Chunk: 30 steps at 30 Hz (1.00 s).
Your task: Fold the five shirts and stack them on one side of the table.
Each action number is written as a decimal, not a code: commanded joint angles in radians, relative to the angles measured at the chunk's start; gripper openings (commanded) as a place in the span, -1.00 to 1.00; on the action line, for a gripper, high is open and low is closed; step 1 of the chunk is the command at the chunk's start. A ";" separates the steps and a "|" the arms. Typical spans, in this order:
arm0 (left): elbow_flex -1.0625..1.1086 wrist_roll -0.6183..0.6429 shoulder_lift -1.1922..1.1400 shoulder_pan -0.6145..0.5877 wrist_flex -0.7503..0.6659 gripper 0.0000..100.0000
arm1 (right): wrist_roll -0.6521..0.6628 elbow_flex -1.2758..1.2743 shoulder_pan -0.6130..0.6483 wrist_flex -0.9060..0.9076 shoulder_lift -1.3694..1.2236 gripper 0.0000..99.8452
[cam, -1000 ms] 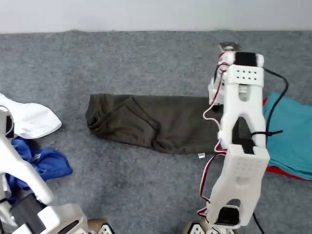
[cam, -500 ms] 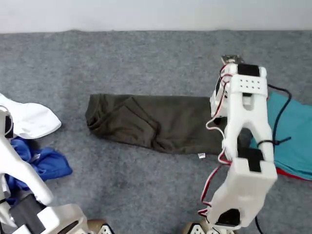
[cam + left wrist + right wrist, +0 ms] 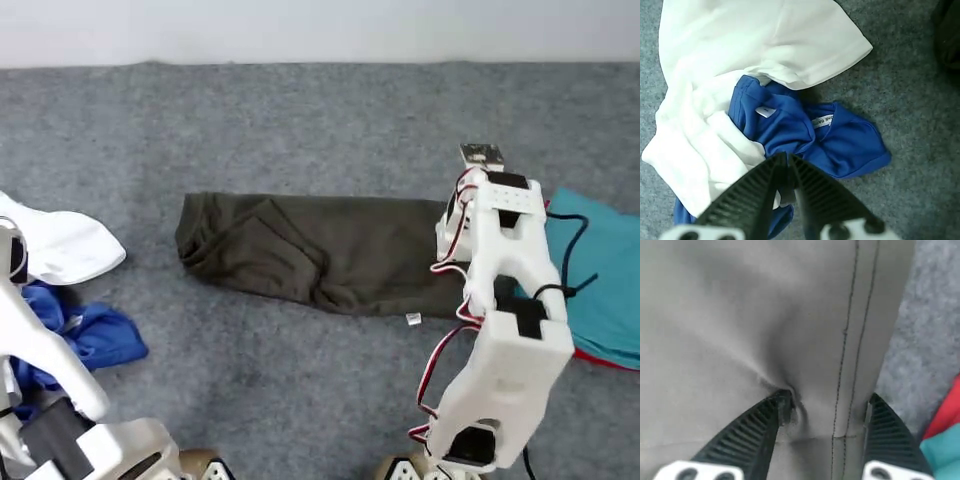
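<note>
Right gripper (image 3: 829,401) spread open, straddling olive shirt (image 3: 740,315) hem. Pinch the hem fully before you lift, then carry it flat toward the opposite end.

We see a grey, felt-like covering (image 3: 300,120) that lies over all of the table in view, from left to right. Its surface looks rough and fibrous. Along its far edge stands a plain white wall (image 3: 300,30), which runs across the full width of the scene.
</note>
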<state>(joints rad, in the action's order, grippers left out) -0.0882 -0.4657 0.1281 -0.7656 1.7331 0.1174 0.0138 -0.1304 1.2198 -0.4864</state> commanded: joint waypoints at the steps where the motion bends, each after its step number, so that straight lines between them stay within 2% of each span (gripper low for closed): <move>1: -0.002 -0.005 0.051 0.003 0.023 -0.97 | 0.003 0.044 -0.008 0.012 -0.036 -0.50; 4: -0.002 -0.005 0.051 0.005 0.023 -0.97 | 0.006 0.072 0.016 0.051 -0.050 -0.55; 10: -0.002 -0.006 0.051 0.005 0.023 -0.97 | 0.009 0.080 0.065 0.061 -0.038 -0.99; 19: -0.002 -0.006 0.080 0.006 0.023 -0.97 | 0.124 0.094 0.079 0.147 0.150 -0.98; 24: -0.001 -0.006 0.110 0.017 0.023 -0.97 | 0.172 0.094 0.177 0.217 0.286 -0.98; 30: -0.001 -0.006 0.117 0.009 0.023 -0.97 | 0.172 0.095 0.323 0.209 0.407 -0.98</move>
<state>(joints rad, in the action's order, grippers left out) -0.0867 -0.4657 0.2033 -0.7549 1.7346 0.2800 0.0875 0.1289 1.4300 -0.1749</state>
